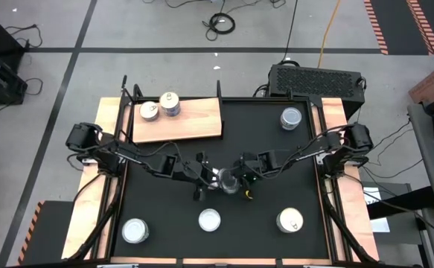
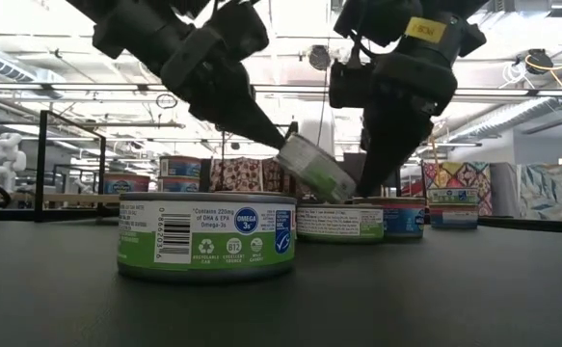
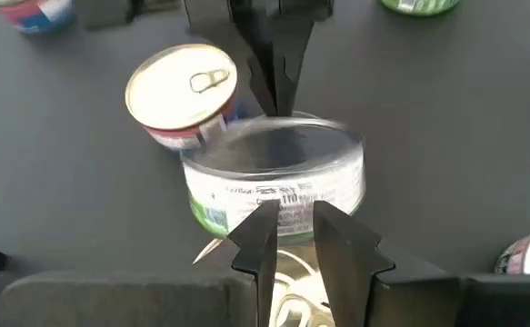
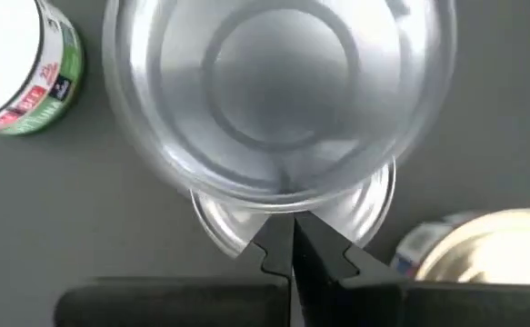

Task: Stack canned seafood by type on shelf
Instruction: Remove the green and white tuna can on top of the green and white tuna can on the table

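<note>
A green-labelled tin [image 1: 228, 181] hangs tilted at the table's middle between both grippers; it also shows in the low view [image 2: 317, 169]. My left gripper [image 3: 294, 227] meets it from the left and my right gripper [image 4: 292, 241] from the right, and both are shut on it. Its lower edge is just over another green-labelled tin [image 2: 338, 220]; I cannot tell whether they touch. The wooden shelf [image 1: 194, 119] lies at the far left with three tins [image 1: 150, 112] [image 1: 170, 103] on its left end. My left gripper pinches the tin at its raised end, low on the side wall [image 3: 287, 202], with the fingertips only slightly apart. It slants down from the table's left. My right gripper pinches the rim [image 4: 287, 211] at the tin's lower end, fingers pointing down from above. The tin's silvery concave face [image 4: 283, 91] turns toward its wrist camera. The tin is tilted.
Three tins stand along the near edge [image 1: 135, 231] [image 1: 210, 220] [image 1: 289, 220], and a stack of two at the far right [image 1: 291, 117]. A gold-topped tin [image 3: 183, 91] sits close beside the held one. The shelf's right half is bare wood. A black box [image 1: 313, 78] stands beyond the far edge.
</note>
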`<action>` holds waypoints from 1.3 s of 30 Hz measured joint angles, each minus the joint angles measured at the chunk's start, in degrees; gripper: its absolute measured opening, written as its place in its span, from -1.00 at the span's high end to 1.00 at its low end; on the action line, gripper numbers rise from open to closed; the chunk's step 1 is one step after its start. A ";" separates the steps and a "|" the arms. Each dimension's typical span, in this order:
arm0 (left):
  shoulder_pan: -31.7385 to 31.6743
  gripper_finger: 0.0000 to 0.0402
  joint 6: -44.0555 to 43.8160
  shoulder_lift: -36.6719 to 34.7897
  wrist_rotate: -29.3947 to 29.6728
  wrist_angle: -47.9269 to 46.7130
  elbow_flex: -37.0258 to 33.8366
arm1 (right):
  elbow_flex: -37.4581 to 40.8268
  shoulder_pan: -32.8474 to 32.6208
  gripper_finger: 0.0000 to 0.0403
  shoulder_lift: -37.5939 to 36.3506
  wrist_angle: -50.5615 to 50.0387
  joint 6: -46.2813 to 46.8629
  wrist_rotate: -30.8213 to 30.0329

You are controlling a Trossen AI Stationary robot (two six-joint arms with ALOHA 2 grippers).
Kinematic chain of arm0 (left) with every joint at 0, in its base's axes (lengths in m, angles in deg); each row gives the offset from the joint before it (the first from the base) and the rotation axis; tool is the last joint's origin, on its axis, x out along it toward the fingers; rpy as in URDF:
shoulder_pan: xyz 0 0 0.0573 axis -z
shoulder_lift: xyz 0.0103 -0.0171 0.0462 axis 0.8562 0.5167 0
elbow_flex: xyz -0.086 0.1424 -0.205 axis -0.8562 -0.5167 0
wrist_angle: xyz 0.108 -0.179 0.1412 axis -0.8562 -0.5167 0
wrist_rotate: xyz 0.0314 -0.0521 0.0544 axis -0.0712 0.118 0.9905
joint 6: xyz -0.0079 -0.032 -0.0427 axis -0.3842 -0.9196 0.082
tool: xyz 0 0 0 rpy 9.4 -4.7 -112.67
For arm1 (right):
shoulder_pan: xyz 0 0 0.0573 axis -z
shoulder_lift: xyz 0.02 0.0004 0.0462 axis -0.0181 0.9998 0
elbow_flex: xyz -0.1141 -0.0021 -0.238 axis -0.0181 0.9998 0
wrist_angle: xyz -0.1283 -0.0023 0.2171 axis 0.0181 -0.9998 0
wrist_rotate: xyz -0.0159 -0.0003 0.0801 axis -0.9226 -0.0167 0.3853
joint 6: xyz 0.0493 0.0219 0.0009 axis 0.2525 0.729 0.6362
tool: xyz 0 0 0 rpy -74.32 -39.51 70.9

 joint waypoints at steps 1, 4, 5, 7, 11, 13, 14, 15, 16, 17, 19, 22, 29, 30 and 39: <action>-0.04 0.62 0.00 0.40 -0.18 0.01 0.39 | 0.00 0.00 1.00 -0.04 -0.78 0.76 -0.20; 0.04 0.62 -0.04 0.89 -1.47 0.31 0.91 | -0.04 0.03 1.00 -0.12 -2.33 2.22 -3.65; 0.07 0.62 -0.04 1.01 -2.20 0.30 0.91 | -0.07 0.07 1.00 -0.12 -2.45 2.31 -4.48; 0.07 0.62 -0.08 1.09 -3.36 -0.06 0.89 | -0.20 0.17 1.00 -0.14 -2.34 2.31 -5.37; -0.03 0.62 -1.11 1.10 -3.69 -1.06 0.88 | -0.20 0.07 1.00 -0.67 -3.04 2.33 -4.80; -0.17 0.62 -1.46 1.58 -3.68 -1.43 0.78 | -0.20 0.01 1.00 -1.30 -3.58 2.47 -4.55; -0.17 0.62 -1.46 1.70 -3.62 -1.47 0.75 | -0.20 -0.10 1.00 -1.72 -3.92 2.95 -4.51; -0.15 0.62 -1.46 1.71 -3.64 -1.49 0.72 | -0.17 -0.23 1.00 -2.10 -4.03 3.58 -4.52; -0.15 0.62 -1.46 1.79 -3.62 -1.40 0.72 | -0.19 -0.37 1.00 -2.61 -4.36 4.04 -4.49; -0.20 0.62 -1.46 2.13 -3.65 -0.86 0.72 | -0.17 -0.58 1.00 -2.97 -4.89 4.43 -4.52; -0.34 0.62 -1.46 2.55 -3.65 -1.22 0.72 | -0.19 -1.20 1.00 -3.68 -5.42 5.18 -5.36; -0.60 0.62 -1.46 3.29 -3.62 0.29 0.70 | -0.14 -2.08 1.00 -4.10 -6.13 5.28 -6.08; -1.40 0.62 -1.45 5.11 -4.93 0.22 1.97 | -0.02 -3.31 1.00 -5.17 -7.45 6.64 -6.07; -1.40 0.62 -1.37 5.41 -4.99 0.22 2.34 | -0.02 -3.48 1.00 -5.37 -7.98 6.98 -6.07; -1.40 0.62 -1.05 6.10 -5.42 -4.94 5.63 | -0.03 -4.59 1.00 -5.80 -8.65 9.05 -5.76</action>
